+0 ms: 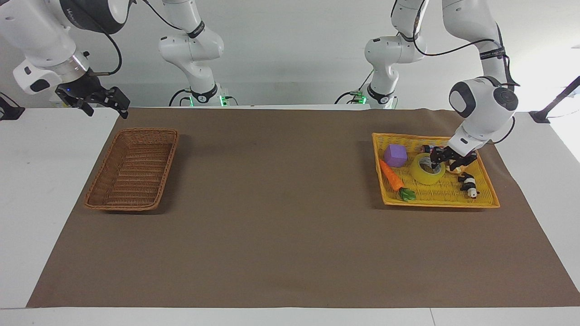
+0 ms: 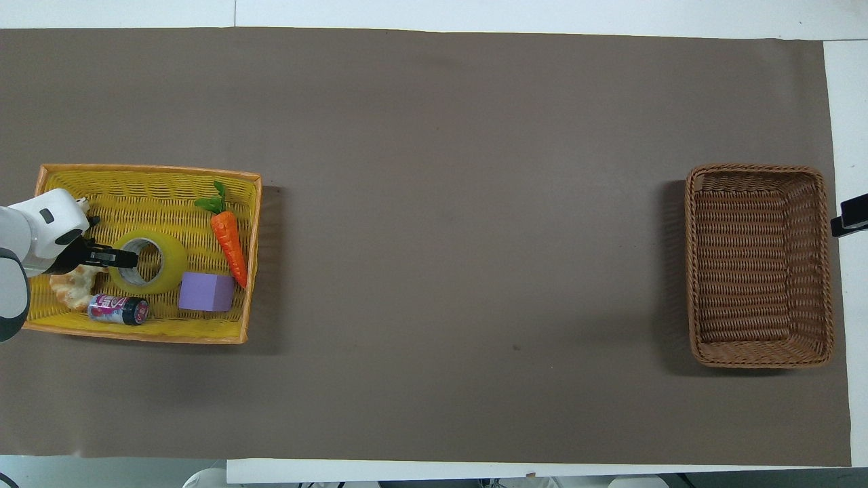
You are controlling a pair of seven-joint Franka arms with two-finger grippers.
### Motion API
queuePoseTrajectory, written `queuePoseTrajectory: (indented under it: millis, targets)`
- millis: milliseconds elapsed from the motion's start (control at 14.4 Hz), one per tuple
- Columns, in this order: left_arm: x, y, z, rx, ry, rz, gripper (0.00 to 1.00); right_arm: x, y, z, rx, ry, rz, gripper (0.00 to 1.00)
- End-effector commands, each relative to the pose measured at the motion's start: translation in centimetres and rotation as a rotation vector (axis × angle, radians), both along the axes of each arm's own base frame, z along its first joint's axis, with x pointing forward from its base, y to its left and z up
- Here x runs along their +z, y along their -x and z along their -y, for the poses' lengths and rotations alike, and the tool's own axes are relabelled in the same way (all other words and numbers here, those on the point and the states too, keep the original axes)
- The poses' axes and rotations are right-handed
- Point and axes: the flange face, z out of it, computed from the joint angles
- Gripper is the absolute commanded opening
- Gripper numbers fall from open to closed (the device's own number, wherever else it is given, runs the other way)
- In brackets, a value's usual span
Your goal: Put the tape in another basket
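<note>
Left jaws' state unclear, right jaws open: left gripper [image 1: 438,164] at tape [image 1: 427,169], brown mat [image 1: 281,217] covering white table [image 1: 27,190].

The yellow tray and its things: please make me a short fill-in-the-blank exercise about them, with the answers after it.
1. The tape lies in the yellow tray beside a purple ____.
2. The carrot's leaves are ____ in colour.
3. The left gripper is at the rim of the ____.
4. The brown basket toward the right arm's end of the table holds ____.

Answers: cube; green; tape; nothing
</note>
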Motion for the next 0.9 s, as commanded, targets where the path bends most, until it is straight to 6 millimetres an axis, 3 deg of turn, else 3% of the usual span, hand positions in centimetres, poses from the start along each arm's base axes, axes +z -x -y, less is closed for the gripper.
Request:
queuePoseTrajectory:
  millis: [0, 347, 486, 556, 694, 833]
  targets:
    - [-1.4, 0.6, 0.2, -0.012, -0.001, -0.010, 0.58, 0.2, 0.6, -0.1, 0.007, -0.019, -0.002, 1.00]
    - [-2.7, 0.9, 0.3, -0.015, -0.003, -0.031, 0.50, 0.2, 0.6, -0.1, 0.007, -0.019, -0.002, 1.00]
    - [-2.6, 0.8, 0.2, -0.009, -0.001, -0.040, 0.05, 0.1, 0.6, -0.1, 0.008, -0.019, -0.004, 1.00]
    - [-2.3, 0.6, 0.2, -0.009, -0.001, -0.039, 0.00, 0.1, 0.6, 0.0, 0.006, -0.019, -0.004, 1.00]
    - [0.2, -1.5, 0.0, -0.012, -0.002, -0.031, 0.00, 0.2, 0.6, -0.1, 0.007, -0.019, -0.002, 1.00]
    - [4.7, -3.8, 0.1, -0.006, 0.009, -0.047, 0.00, 0.1, 0.6, 0.0, 0.006, -0.019, -0.004, 1.00]
